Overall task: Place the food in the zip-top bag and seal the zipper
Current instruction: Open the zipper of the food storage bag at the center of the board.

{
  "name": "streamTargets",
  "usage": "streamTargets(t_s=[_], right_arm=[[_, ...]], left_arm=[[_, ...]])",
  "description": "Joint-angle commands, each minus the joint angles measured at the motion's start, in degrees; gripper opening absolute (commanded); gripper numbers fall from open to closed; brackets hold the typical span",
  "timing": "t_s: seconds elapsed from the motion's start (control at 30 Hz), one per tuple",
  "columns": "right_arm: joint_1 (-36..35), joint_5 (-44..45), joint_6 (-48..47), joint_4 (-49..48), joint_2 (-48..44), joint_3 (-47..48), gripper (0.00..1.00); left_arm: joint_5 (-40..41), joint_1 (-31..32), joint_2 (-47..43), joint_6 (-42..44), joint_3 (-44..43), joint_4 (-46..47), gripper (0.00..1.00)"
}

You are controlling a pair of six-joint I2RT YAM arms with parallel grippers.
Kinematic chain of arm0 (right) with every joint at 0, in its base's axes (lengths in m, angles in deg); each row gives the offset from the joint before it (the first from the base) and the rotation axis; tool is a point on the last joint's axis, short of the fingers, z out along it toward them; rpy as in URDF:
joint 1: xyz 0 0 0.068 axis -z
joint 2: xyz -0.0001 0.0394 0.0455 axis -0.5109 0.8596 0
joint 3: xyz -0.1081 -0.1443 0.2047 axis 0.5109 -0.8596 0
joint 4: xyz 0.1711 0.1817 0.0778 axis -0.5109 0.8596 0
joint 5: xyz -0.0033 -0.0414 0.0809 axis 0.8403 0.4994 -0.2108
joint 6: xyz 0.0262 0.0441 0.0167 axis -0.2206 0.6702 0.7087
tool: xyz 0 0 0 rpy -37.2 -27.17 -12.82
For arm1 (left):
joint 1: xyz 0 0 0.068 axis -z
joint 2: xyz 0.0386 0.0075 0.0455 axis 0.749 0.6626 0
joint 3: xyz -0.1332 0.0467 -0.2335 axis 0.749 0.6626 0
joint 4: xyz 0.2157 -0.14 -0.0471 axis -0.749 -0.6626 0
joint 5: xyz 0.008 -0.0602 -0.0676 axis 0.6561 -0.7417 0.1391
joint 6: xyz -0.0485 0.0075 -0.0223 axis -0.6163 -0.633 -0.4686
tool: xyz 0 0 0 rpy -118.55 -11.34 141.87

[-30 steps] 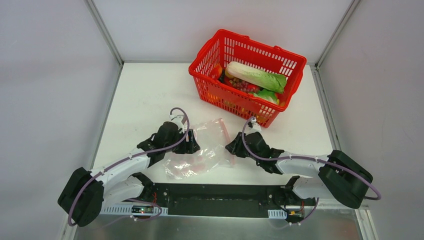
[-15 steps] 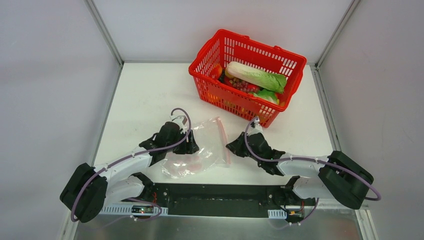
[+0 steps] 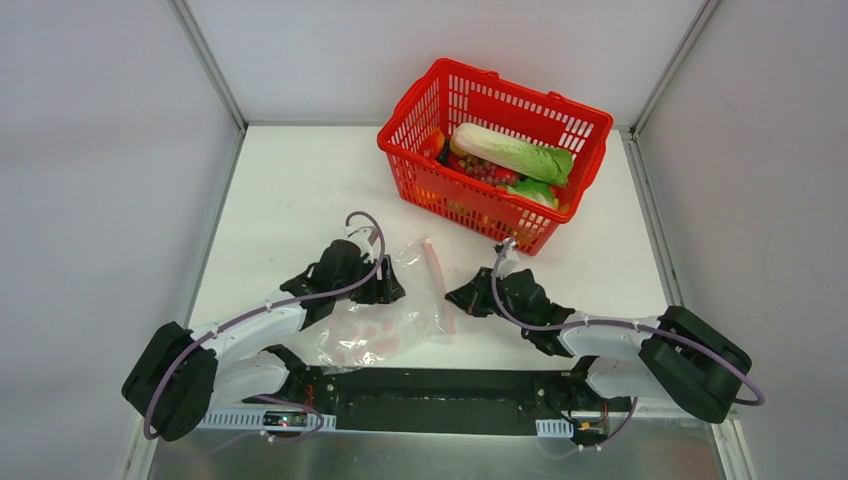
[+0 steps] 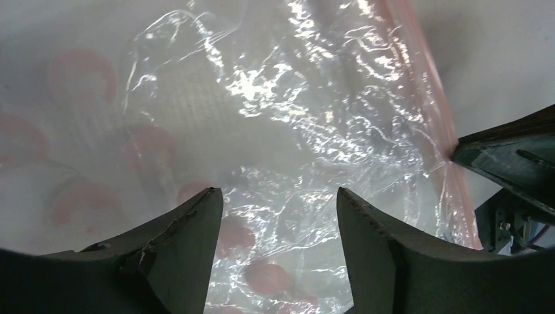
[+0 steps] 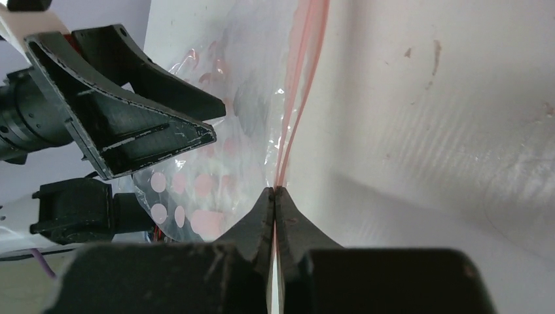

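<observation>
The zip-top bag (image 3: 385,325) lies crinkled on the table between my two arms, clear with pink spots. Its zipper (image 3: 436,272) is the pink-red strip along the right edge. My right gripper (image 3: 452,299) is shut on the zipper (image 5: 302,78), which is pinched between its fingertips (image 5: 275,191). My left gripper (image 3: 388,288) hovers open over the bag (image 4: 262,118), its fingers wide apart (image 4: 278,196) with only plastic below them. The food sits in the red basket (image 3: 450,195): a long cabbage (image 3: 515,152) on top, with an orange piece (image 3: 434,141) beside it.
The red basket stands at the back right of the white table, just beyond my right gripper. Grey walls close in the table's left, right and far sides. The black base rail (image 3: 430,395) runs along the near edge.
My right gripper has closed onto the bag's zipper edge. The bag has slid toward the near left, and the zipper strip now stands straighter. The left gripper shifted slightly forward.
</observation>
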Motion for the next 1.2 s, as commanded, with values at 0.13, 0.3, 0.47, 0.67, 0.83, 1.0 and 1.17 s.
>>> streamTargets(t_s=[0.13, 0.3, 0.47, 0.67, 0.83, 1.0, 1.17], right_arm=[[-3.3, 0.7, -11.1, 2.4, 1.1, 4.9, 0.00], [-6.3, 3.3, -13.8, 3.4, 1.0, 6.2, 0.00], [-10.4, 9.8, -16.7, 4.0, -0.5, 6.7, 0.00], [-13.6, 13.9, -19.6, 0.4, -2.7, 5.0, 0.00], [-15.1, 14.7, -22.3, -0.6, -3.1, 5.0, 0.00], [-15.9, 15.7, -22.7, -0.3, -3.2, 5.1, 0.00], [-16.1, 15.9, -22.6, 0.5, -3.0, 5.3, 0.00]], left_arm=[[-1.7, 4.8, 3.4, -4.2, -10.4, 4.1, 0.69], [4.4, 7.7, 8.8, -7.8, -19.4, -5.6, 0.70], [8.3, 10.0, 13.0, -6.3, -26.5, -15.1, 0.70], [11.6, 12.0, 16.5, -5.4, -30.2, -22.1, 0.68], [12.2, 12.8, 18.3, -5.9, -30.9, -23.0, 0.66], [11.7, 13.0, 19.2, -5.6, -31.4, -23.0, 0.45], [10.3, 13.1, 19.0, -5.2, -30.3, -21.5, 0.19]])
